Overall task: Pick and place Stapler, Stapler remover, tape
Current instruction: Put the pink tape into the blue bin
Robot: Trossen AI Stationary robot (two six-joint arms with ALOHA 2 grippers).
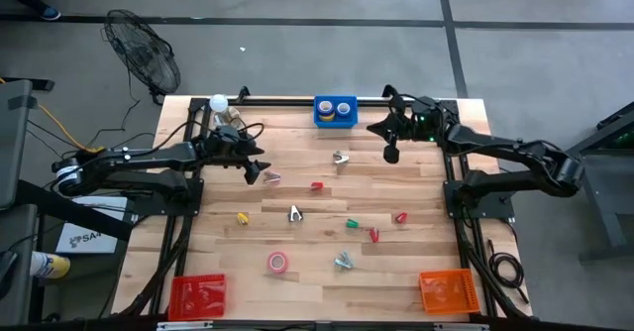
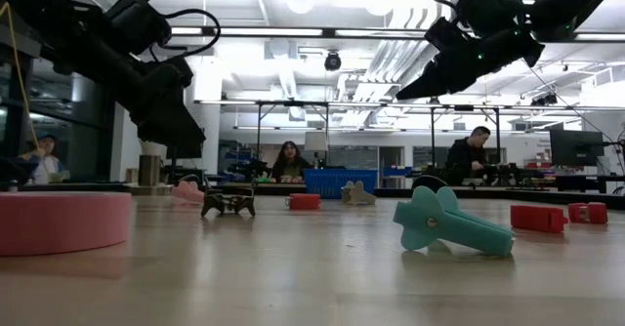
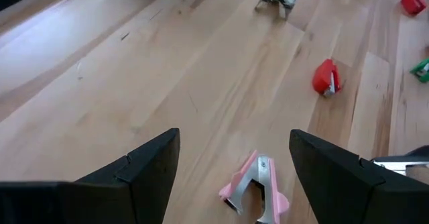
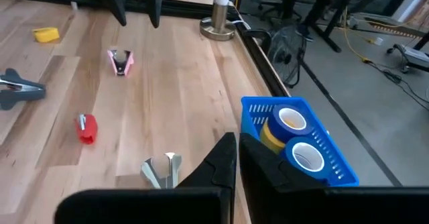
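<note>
My left gripper (image 1: 256,168) hangs open at the far left of the table. Its fingers are still above and short of a pink staple remover (image 3: 255,189), which lies on the wood (image 1: 272,177) untouched. My right gripper (image 1: 391,154) is shut, holds nothing, and hovers near the blue basket (image 4: 315,140) at the far edge. The basket holds tape: a blue roll on a yellow roll (image 4: 280,125) and another blue roll (image 4: 306,155). A pinkish-red tape roll (image 1: 277,263) lies flat near the front edge. A grey staple remover (image 4: 161,170) lies just ahead of my right gripper (image 4: 234,163).
Small red (image 1: 316,185), yellow (image 1: 242,217), green (image 1: 352,223), dark (image 1: 294,213) and teal (image 2: 449,224) staplers and removers lie scattered over the middle. A red basket (image 1: 196,293) and an orange basket (image 1: 446,291) stand at the front corners. A lamp (image 1: 219,105) stands at the far left.
</note>
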